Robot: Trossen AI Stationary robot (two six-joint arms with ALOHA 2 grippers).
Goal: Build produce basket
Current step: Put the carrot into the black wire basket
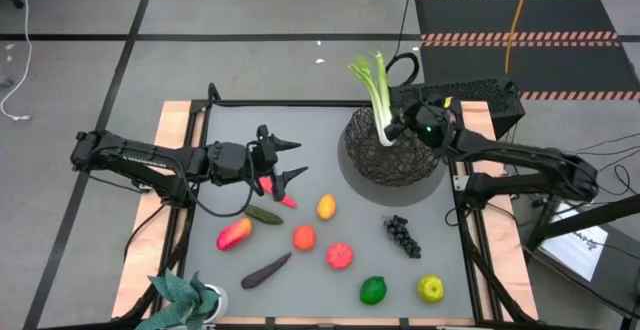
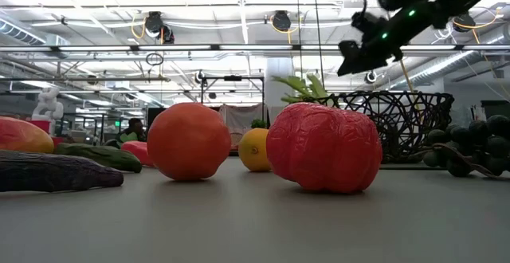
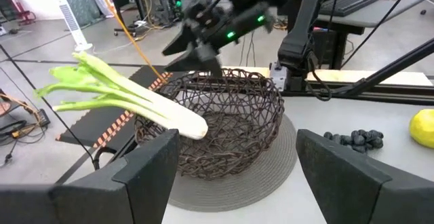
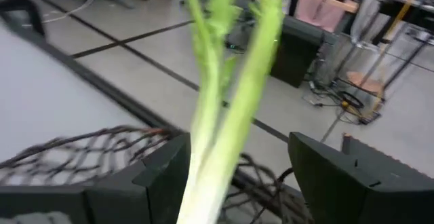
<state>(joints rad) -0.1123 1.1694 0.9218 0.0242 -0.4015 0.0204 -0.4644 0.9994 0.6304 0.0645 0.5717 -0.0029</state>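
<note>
the black wire-mesh basket (image 1: 392, 152) sits on a round grey mat (image 1: 352, 182) at the far right of the table (image 1: 250, 280), with the leek (image 1: 375, 88) leaning out over its far rim, white end down inside and green leaves up. the right gripper (image 1: 398, 128) hangs over the basket just beside the leek's lower stalk, jaws parted either side of it and released, while the left gripper (image 1: 290, 160) waits over mid-table with jaws spread and empty. loose produce lies nearer the front: dark grapes (image 1: 401, 236), eggplant (image 1: 265, 269), cucumber (image 1: 264, 214), red fruit (image 1: 340, 256), orange fruit (image 1: 304, 238), lime (image 1: 373, 290) and yellow-green apple (image 1: 431, 289).
</note>
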